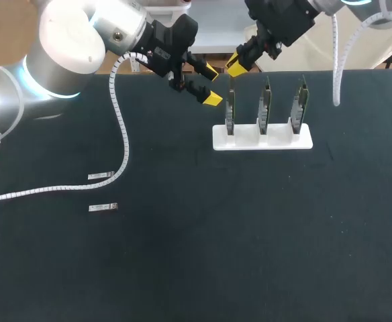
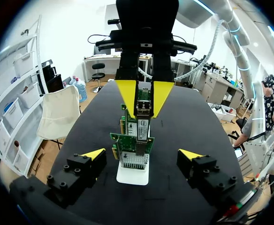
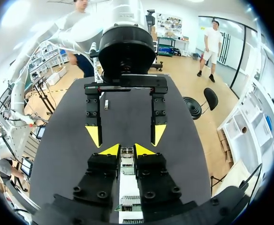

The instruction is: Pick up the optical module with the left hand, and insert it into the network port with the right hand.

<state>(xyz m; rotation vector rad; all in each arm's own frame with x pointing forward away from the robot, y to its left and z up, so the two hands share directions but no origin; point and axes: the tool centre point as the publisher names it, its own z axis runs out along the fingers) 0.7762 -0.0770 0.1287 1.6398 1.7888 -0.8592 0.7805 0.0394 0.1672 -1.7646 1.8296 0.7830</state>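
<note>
My right gripper point(image 1: 237, 66) hangs over the leftmost of three upright network cards point(image 1: 230, 111) in a white stand point(image 1: 263, 139). In the right wrist view my right gripper point(image 3: 127, 150) is shut on a small silver optical module point(image 3: 127, 164), with the card's edge right under it. The left wrist view shows that module point(image 2: 142, 110) between the right arm's yellow fingers point(image 2: 126, 95), at the top of the nearest card point(image 2: 133, 143). My left gripper point(image 1: 211, 84) point(image 2: 141, 154) stands open and empty just left of the cards, facing them.
Two spare silver modules point(image 1: 102, 176) point(image 1: 103, 207) lie flat on the black table point(image 1: 250, 235) at the left. A white coiled cable point(image 1: 121, 121) trails from my left arm across the table's left side. The other two cards point(image 1: 265, 107) point(image 1: 300, 104) stand to the right.
</note>
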